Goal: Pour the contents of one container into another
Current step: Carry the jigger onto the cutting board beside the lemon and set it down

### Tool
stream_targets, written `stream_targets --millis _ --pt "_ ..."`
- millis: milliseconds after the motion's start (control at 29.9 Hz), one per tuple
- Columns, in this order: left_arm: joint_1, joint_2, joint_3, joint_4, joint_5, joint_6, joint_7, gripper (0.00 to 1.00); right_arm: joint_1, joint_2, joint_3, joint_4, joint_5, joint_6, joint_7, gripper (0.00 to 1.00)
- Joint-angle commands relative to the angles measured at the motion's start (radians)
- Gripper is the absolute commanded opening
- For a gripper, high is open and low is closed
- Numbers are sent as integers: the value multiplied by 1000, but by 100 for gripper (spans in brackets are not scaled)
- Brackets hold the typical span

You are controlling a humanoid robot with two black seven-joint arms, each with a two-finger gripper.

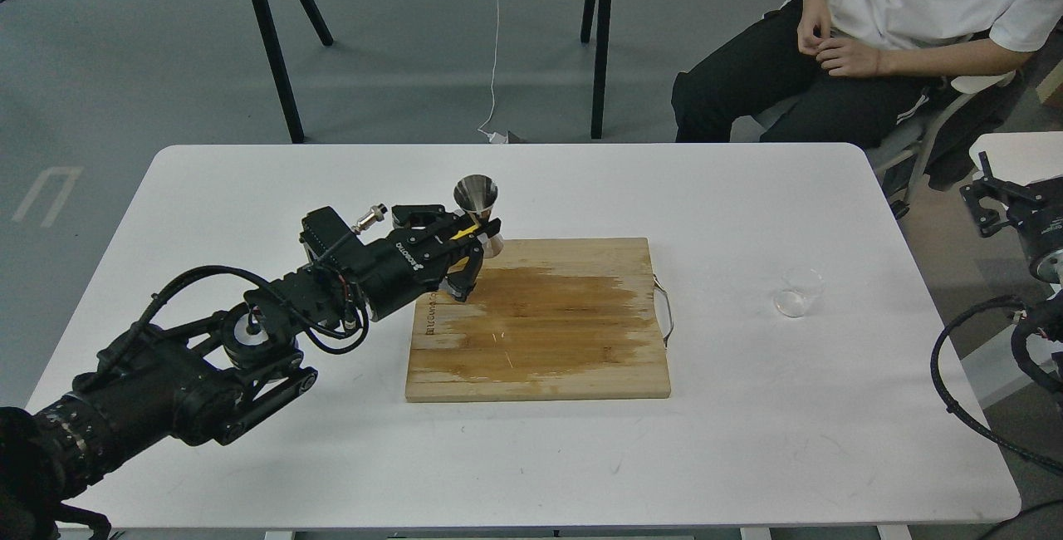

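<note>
My left gripper (472, 239) is shut on the waist of the steel hourglass jigger (477, 192). It holds the jigger upright in the air over the far left corner of the wooden cutting board (540, 341). The clear glass cup (799, 292) stands alone on the white table (249, 183) to the right of the board, far from both grippers. At the right edge of the view, off the table, my right gripper (996, 195) is only partly in view. Its fingers cannot be told apart.
A lemon (467, 230) sits behind my left gripper, showing only as a yellow sliver. The board has a wet dark patch and a metal handle (664, 307) on its right side. A seated person (897, 17) is beyond the far right corner.
</note>
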Motion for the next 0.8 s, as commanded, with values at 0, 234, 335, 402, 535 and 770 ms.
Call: stream_targets --millis 0,234,335,402,535,770 --pt "14 -109 56 43 0 -3 4 7 -1 0 1 0 0 0 1 100" --pt "16 -253 93 256 0 0 21 8 -9 -12 1 0 0 0 14 100" --pt "13 -276 93 278 0 0 21 8 -9 -17 1 0 0 0 14 100" --pt "8 -281 93 279 0 0 21 9 -9 -17 1 0 0 0 14 100" --pt "7 -279 93 279 0 0 31 11 -9 -17 1 0 0 0 15 100" --pt "11 -276 93 279 0 0 80 17 -13 -15 -1 0 0 0 15 100"
